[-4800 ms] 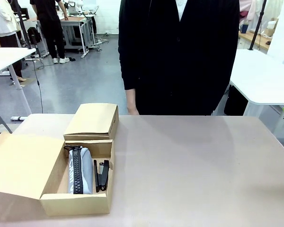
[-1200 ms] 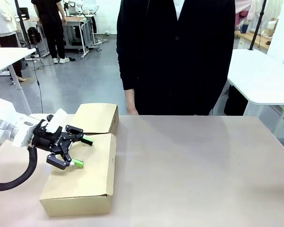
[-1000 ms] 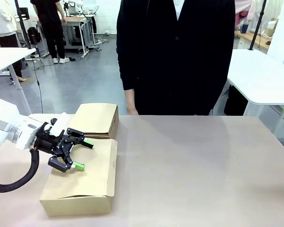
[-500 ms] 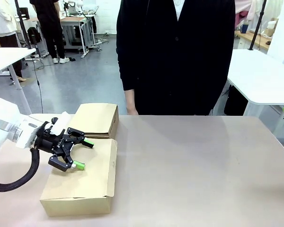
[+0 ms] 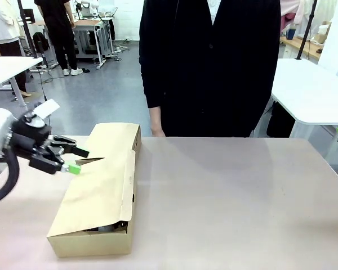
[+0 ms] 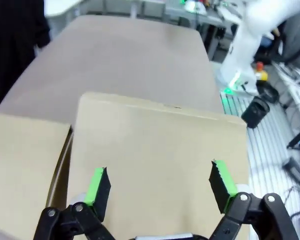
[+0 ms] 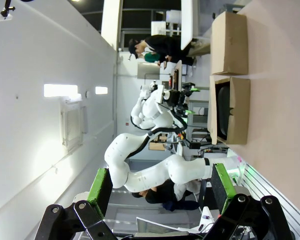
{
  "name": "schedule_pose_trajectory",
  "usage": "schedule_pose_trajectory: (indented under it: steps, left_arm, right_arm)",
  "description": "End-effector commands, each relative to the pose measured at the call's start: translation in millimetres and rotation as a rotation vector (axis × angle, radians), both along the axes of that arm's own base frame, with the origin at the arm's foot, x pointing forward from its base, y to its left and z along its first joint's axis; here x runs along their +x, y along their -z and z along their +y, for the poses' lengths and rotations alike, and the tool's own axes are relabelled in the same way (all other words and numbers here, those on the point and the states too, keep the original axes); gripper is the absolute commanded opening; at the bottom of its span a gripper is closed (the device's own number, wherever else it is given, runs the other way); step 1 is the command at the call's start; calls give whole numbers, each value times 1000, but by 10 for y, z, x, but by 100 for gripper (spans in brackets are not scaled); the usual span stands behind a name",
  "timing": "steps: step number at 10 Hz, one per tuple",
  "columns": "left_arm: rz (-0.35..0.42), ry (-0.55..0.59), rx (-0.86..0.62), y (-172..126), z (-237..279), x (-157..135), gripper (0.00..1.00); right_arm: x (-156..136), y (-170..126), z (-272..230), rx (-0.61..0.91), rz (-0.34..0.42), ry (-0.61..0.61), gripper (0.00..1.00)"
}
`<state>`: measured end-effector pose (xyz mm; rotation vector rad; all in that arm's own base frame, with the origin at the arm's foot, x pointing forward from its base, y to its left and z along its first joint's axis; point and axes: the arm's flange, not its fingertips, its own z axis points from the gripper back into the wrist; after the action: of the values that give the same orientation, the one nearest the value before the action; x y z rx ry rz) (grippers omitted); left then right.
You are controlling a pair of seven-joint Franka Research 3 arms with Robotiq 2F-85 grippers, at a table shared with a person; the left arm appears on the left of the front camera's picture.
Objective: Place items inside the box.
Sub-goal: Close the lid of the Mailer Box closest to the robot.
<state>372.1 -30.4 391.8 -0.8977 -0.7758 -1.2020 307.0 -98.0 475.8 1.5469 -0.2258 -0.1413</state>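
Progress: the box (image 5: 98,197) on the near left of the bench (image 5: 225,197) is seen with its lid (image 5: 101,185) folded down over the opening; the packing is judged all but finished.
Items: the contents are hidden under the lid; through the gap at the near right corner something dark and pale is glimpsed, but what it is cannot be told.
Left to do: the lid is not flat, its near right corner stands lifted, so a final press down is judged to remain.
Left hand (image 5: 67,160): held just above the far left part of the lid, fingers spread wide, nothing gripped; in the left wrist view the lid is seen between its green pads (image 6: 97,182).
Right hand (image 7: 157,187): fingers fully apart, nothing held, well away from the box.
Surroundings: a 2nd closed box (image 5: 114,142) stands touching the far end of the 1st; a person (image 5: 211,62) in dark clothing stands at the far side of the bench.
Obstacles: none is seen on the bench; the rest of its surface lies bare.
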Motion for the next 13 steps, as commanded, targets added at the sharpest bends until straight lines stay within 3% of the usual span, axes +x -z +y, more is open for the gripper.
schedule_pose_trajectory:
  steps: [1,2,3,4,5,6,8,9,13]
  left_arm:
    - [243,-182,-71,-136,154,-557,100]
    - [386,-393,-148,-251,318,-479,100]
    - [471,-585,-252,-343,526,-365,100]
    - [604,-728,-333,-403,762,-237,100]
    - [766,-764,-415,-395,1036,-115,100]
    - [899,-725,-457,-349,1266,-33,100]
    - [1103,-553,-525,-252,1761,80,100]
    - [867,-660,-317,-246,1372,-123,100]
    - [867,-660,-317,-246,1372,-123,100]
  right_arm:
    - [-24,-10,-22,-11,-17,-9,100]
    - [-24,-10,-22,-11,-17,-9,100]
    - [-24,-10,-22,-11,-17,-9,100]
    - [-24,-10,-22,-11,-17,-9,100]
    - [-24,-10,-22,-11,-17,-9,100]
    - [-24,-10,-22,-11,-17,-9,100]
    - [-24,-10,-22,-11,-17,-9,100]
    - [-24,-10,-22,-11,-17,-9,100]
    - [-24,-10,-22,-11,-17,-9,100]
